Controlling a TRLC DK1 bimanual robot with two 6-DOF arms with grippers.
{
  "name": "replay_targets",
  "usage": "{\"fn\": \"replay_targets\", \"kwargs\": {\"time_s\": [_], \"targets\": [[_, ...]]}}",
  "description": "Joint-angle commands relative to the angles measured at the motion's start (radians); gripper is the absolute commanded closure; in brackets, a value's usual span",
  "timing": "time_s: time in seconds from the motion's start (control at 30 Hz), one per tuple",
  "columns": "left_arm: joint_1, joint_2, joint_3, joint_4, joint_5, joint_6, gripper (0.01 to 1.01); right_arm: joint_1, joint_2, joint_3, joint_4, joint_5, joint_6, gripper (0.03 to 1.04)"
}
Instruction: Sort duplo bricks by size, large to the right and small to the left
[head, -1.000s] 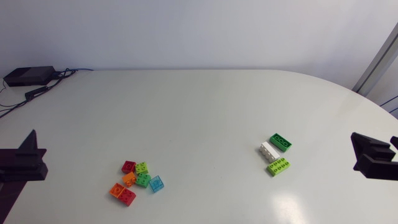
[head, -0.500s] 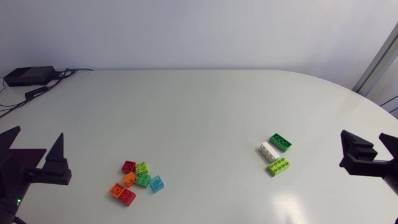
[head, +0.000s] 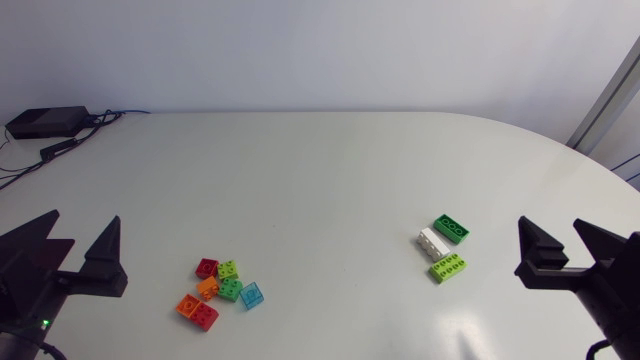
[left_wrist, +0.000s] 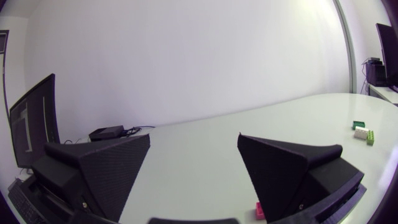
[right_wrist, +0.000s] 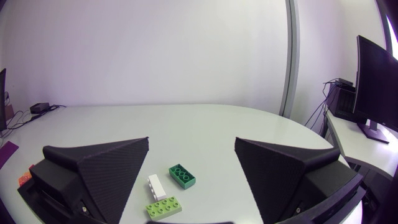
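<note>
Two pincers are held nearest, fingers spread apart: right pincer (head: 549, 225) right of the white brick (head: 432, 243), left pincer (head: 85, 217) far left. Small bricks (head: 220, 290) are clustered well left of it; a light green brick (head: 447, 267) lies just before it, a dark green brick (head: 451, 229) just behind.

Two arms, both grippers parted.
Left gripper (head: 80, 238) and right gripper (head: 553, 240) sit at opposite sides, wedge fingers spread wide.
</note>
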Motion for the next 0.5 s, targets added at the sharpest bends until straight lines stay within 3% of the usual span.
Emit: {"fn": "replay_targets", "kwargs": {"time_s": [0.0, 0.33, 0.47], "targets": [[0.023, -0.009, -0.037, 0.029, 0.032, -0.066, 0.049, -0.015, -0.02, -0.054, 0.045, -0.021, -0.015, 0.07], [0.095, -0.006, -0.087, 0.083, 0.162, -0.21, 0.049, -0.051, -0.078, -0.203, 0.21, -0.113, -0.024, 0.07], [0.095, -0.006, -0.087, 0.083, 0.162, -0.21, 0.046, -0.051, -0.078, -0.203, 0.21, -0.113, -0.024, 0.07]]}}
